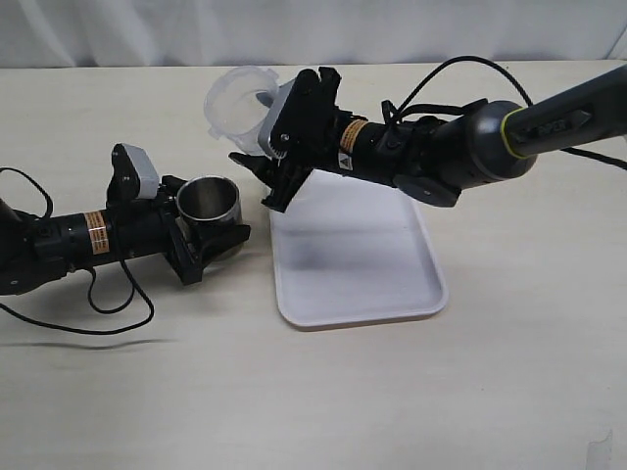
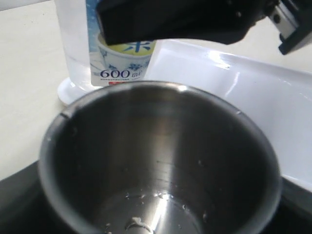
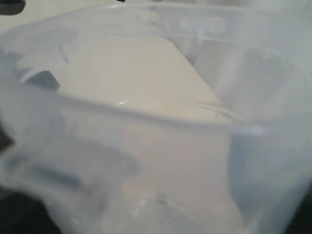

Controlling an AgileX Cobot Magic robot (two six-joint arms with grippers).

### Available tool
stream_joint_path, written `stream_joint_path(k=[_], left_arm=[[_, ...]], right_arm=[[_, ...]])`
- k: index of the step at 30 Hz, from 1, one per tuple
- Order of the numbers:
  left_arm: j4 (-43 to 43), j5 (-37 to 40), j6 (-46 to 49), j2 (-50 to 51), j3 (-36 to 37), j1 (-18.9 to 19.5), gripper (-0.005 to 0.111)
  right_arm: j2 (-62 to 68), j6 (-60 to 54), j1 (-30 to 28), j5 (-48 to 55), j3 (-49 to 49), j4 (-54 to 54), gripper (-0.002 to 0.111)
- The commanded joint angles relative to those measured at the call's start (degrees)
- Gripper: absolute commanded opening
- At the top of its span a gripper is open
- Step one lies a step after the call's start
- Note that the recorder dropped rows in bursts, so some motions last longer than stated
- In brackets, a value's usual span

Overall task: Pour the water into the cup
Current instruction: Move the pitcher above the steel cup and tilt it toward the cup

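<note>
White tray [image 1: 362,264] lies closest, on the beige worktop [image 1: 490,392], right of centre. Just off its left edge, near its far-left corner, the cup [image 1: 201,196] stands upright, mouth up and long axis vertical. It is clasped between the fingers of the left gripper [image 1: 217,213], which reaches in low from the worktop's left side. In the left wrist view a little water [image 2: 146,222] glints on the cup's bottom. The right gripper [image 1: 266,132] is clamped on the translucent tumbler [image 1: 235,103] by the tray's far-left corner, just beyond the cup. The tumbler is held about upright, its round rim facing up. Worktop lies open toward the near edge and to the right of the tray.
</note>
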Motion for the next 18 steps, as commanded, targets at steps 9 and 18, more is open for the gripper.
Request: stream_joint_path(k=[9, 18], left_arm=[[1.1, -0.1, -0.6, 0.1, -1.4, -0.7, 0.0], [0.9, -0.1, -0.6, 0.1, -1.4, -1.8, 0.0]], right_arm=[[-0.6, -5.8, 0.0, -1.2, -0.6, 0.1, 0.004], [-0.6, -13.6, 0.0, -1.2, -0.6, 1.0, 0.004]])
